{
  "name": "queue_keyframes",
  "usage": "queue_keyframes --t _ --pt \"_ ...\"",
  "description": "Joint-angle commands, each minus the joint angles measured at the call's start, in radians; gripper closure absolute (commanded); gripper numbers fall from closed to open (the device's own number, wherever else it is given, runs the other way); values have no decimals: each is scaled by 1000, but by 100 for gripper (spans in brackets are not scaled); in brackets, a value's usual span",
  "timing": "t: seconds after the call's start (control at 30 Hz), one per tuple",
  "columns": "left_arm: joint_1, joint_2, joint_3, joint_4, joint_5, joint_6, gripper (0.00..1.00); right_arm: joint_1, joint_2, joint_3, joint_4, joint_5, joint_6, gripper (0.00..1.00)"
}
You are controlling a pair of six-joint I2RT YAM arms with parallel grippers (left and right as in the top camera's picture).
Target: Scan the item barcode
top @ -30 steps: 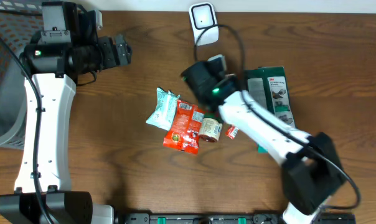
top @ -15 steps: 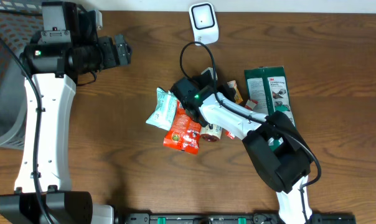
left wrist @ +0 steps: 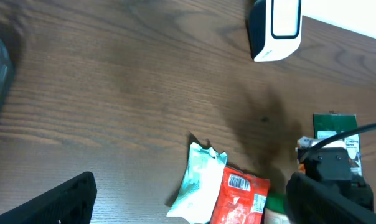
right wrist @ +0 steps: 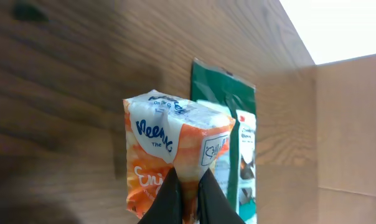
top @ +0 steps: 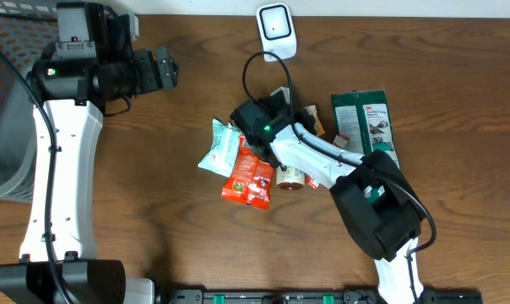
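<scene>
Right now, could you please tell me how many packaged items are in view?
6: pale teal-and-white pouch and red crinkled pouch mid-table, small round tin and small red-and-white packet beside them, green flat pack at right, orange-and-white tissue pack in the right claw. The arm may hide more.

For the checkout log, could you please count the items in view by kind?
Pouches: 2 (teal pouch, red pouch)
Can: 1
Green pack: 1
Tissue pack, in the right gripper: 1
Scanner: 1
Small red-and-white packet: 1
Total: 7
</scene>
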Motion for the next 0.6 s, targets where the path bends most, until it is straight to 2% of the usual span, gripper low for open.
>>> queue_keyframes --t 0.0,0.27,0.57 --pt "0 5 10 -4 12 10 3 -15 -18 67 -1 -21 -23 99" --pt "0 5 10 -4 12 10 3 -79 -10 68 3 -114 -9 99" --pt "0 5 10 -4 12 10 3 -117 -1 64 -14 -115 -3 99"
